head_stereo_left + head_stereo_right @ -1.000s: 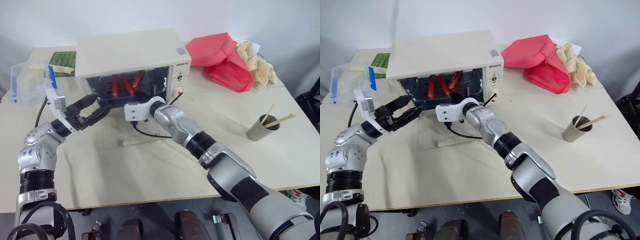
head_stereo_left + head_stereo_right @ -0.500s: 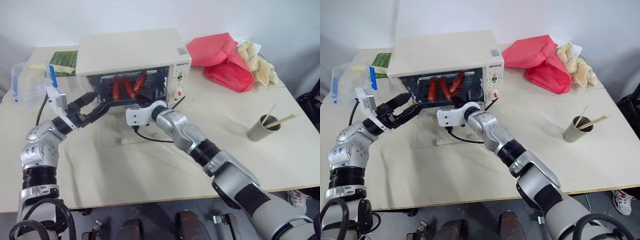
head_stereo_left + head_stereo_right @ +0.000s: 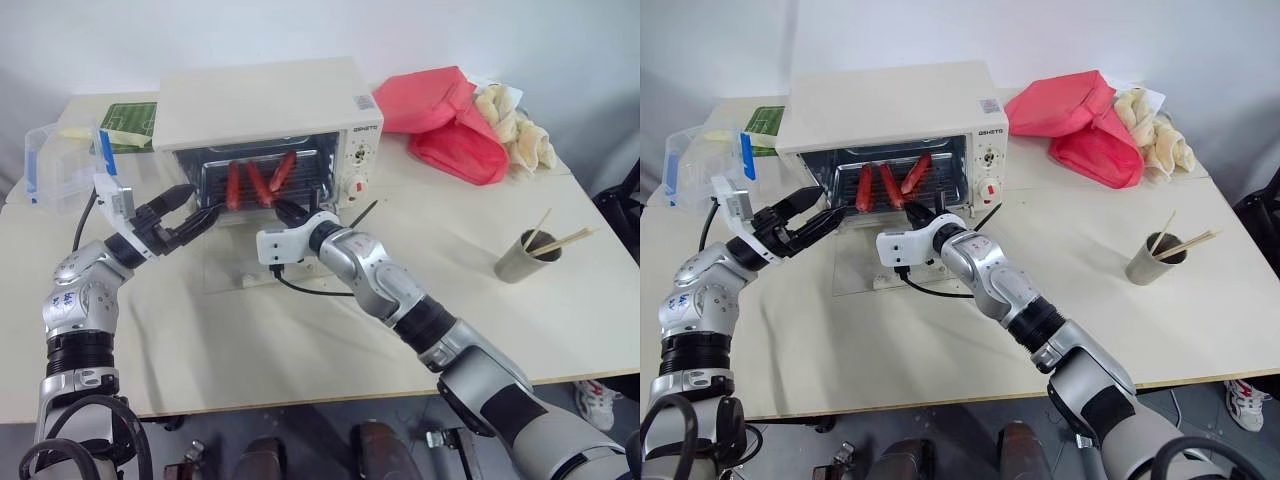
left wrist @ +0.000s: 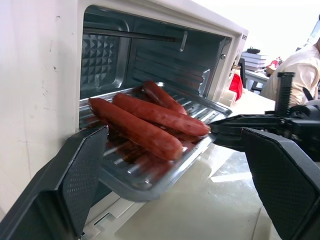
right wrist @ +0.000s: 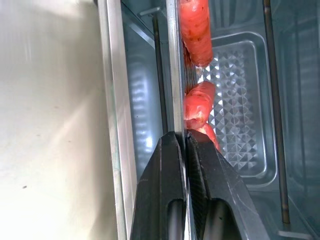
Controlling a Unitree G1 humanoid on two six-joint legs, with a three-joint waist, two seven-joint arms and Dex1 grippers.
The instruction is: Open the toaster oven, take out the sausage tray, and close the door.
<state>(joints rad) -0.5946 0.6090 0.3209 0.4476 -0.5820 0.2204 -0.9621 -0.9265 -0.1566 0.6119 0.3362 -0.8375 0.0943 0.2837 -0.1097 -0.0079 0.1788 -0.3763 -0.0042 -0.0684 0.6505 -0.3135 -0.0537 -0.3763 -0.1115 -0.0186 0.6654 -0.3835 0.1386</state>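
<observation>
On the cream table [image 3: 300, 340], your right gripper [image 3: 912, 214] pinches the sausage tray [image 4: 165, 160] by its rim, half out of the toaster oven [image 3: 265, 100] at upper centre, while your left gripper [image 3: 190, 218] waits spread wide beside it to steady it.

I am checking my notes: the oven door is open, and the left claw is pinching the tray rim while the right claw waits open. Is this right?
The arms are swapped. The right wrist view shows the right claw pinching the tray rim; the left claw waits open. The oven door is open.
</observation>
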